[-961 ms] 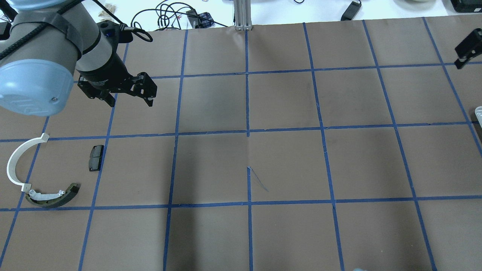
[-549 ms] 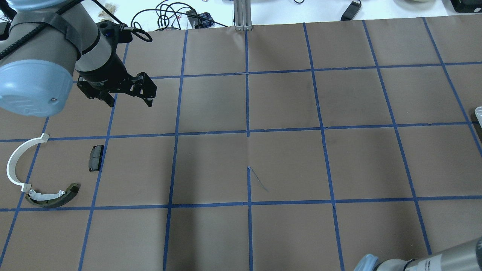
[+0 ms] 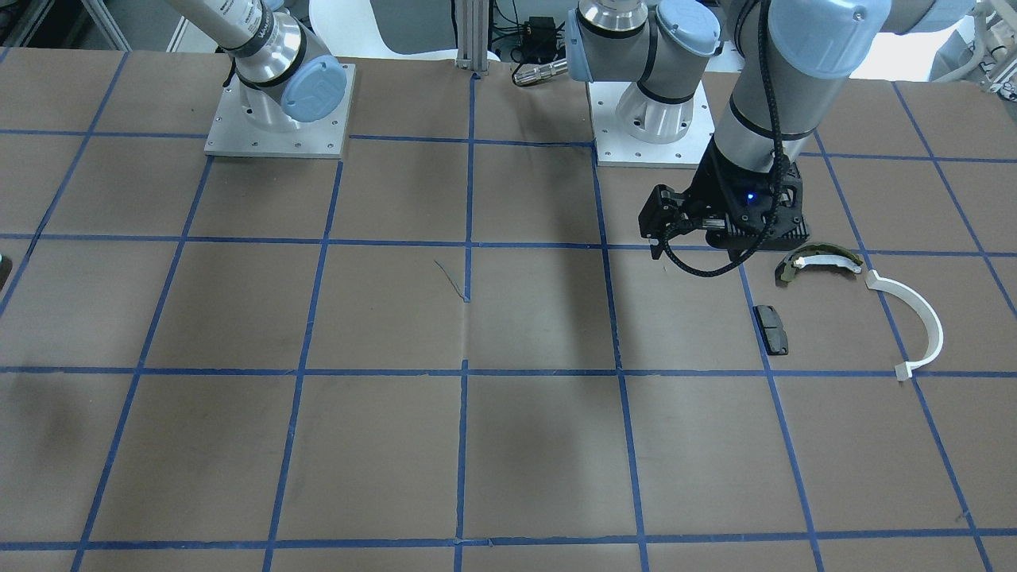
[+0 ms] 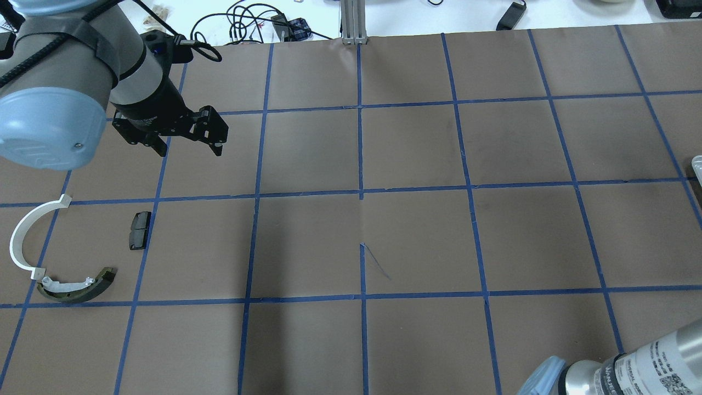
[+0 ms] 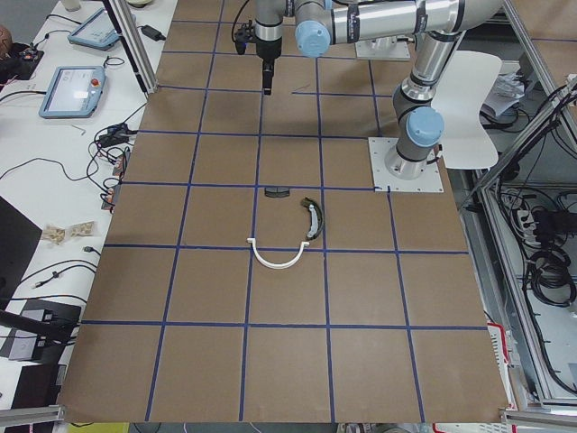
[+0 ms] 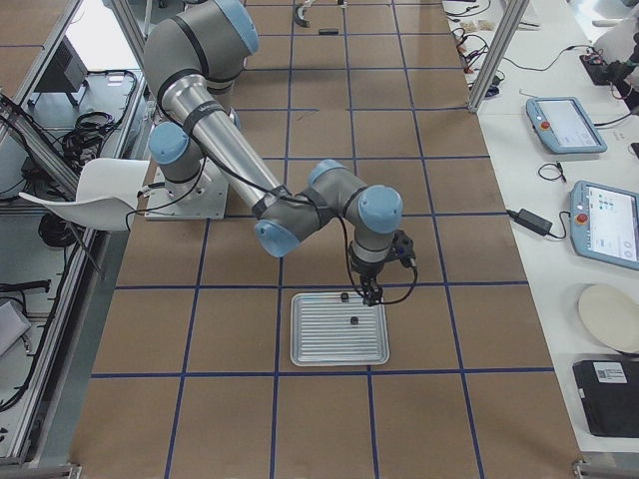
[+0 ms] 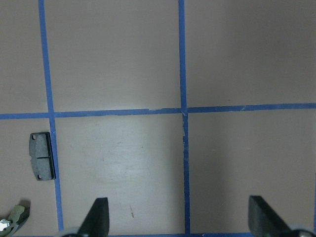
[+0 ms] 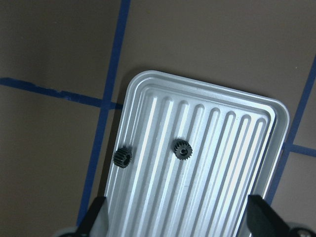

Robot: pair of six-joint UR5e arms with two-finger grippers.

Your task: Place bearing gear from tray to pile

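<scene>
Over the table the left gripper hangs with fingers wide apart and empty, and the right gripper, also spread and empty, hangs over the ribbed tray. The pile lies near the left gripper: a white arc with one end just beside an olive shoe, and a black pad apart from both. Two small black gears are on the tray, apart from each other: the inner gear on the ribs and the rim gear at the tray's edge.
</scene>
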